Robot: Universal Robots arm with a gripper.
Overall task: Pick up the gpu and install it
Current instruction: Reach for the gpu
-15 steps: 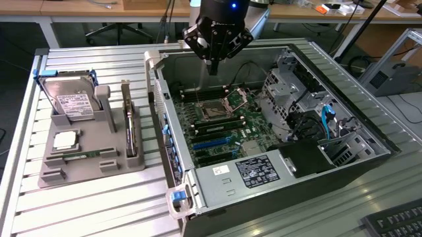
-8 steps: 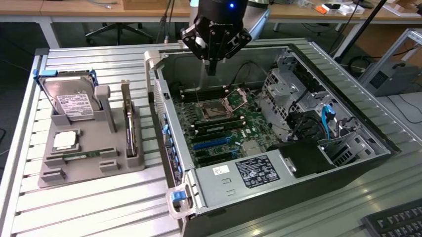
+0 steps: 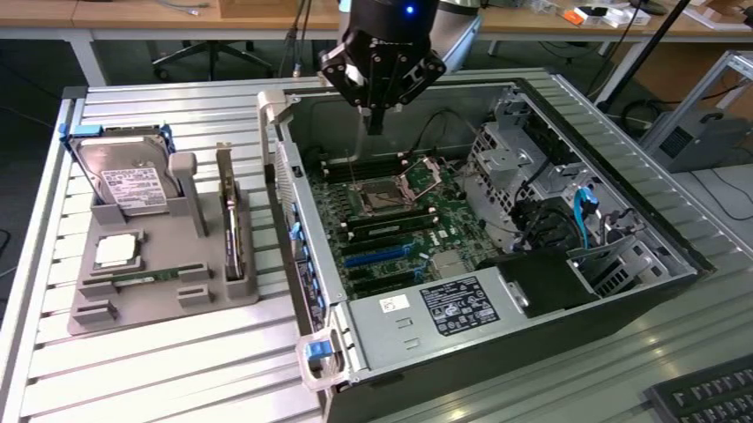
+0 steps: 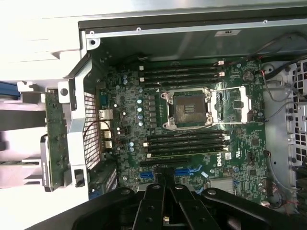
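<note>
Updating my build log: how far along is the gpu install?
Done: nothing yet; the gpu stands in the grey holder. In hand: nothing; the gripper is shut and empty, above the motherboard. Left: pick-up and seating; the blue slots are bare.

On my feed the hand (image 3: 374, 122) is matte black, with a small blue light (image 3: 408, 11) on the black arm (image 3: 383, 22). The motherboard (image 3: 394, 220) is dark green, dotted with silver, its long slots (image 3: 379, 227) black and its short slots (image 3: 374, 256) bright blue. The gpu (image 3: 234, 236) shows a dark, brownish edge in a mid-grey holder (image 3: 165, 295). The hard drive (image 3: 123, 160) is silver with a white label (image 3: 136, 189). The tabletop (image 3: 141, 370) is pale silver, striped with ribs.
</note>
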